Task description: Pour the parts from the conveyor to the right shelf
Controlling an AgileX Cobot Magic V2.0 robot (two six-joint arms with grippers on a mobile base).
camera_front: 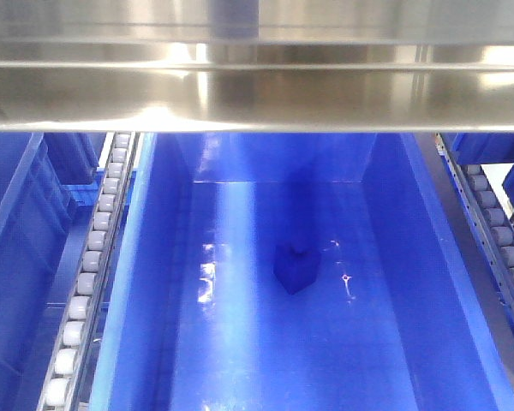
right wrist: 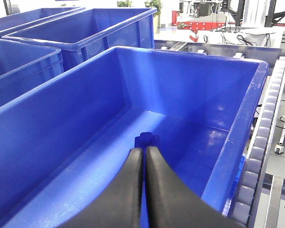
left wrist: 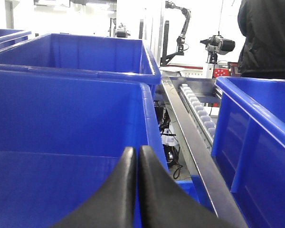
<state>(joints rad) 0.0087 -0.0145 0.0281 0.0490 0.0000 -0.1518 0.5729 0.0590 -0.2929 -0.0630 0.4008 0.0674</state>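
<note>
A large blue bin [camera_front: 146,282] fills the front view, and one small dark blue part [camera_front: 293,267] lies on its floor near the middle. In the right wrist view my right gripper [right wrist: 145,151] is shut and empty above the inside of this bin [right wrist: 61,109], with the blue part [right wrist: 147,138] just beyond its fingertips. In the left wrist view my left gripper [left wrist: 135,152] is shut and empty, over the near right corner of another blue bin [left wrist: 61,118]. Only a black gripper tip shows at the lower right edge of the front view.
A steel beam [camera_front: 257,94] crosses the top of the front view. Roller tracks run along both sides of the bin [camera_front: 86,282] [camera_front: 497,231] [right wrist: 263,142] [left wrist: 199,111]. More blue bins stand around [left wrist: 256,142] [right wrist: 23,66]. A person in black [left wrist: 266,38] stands far back.
</note>
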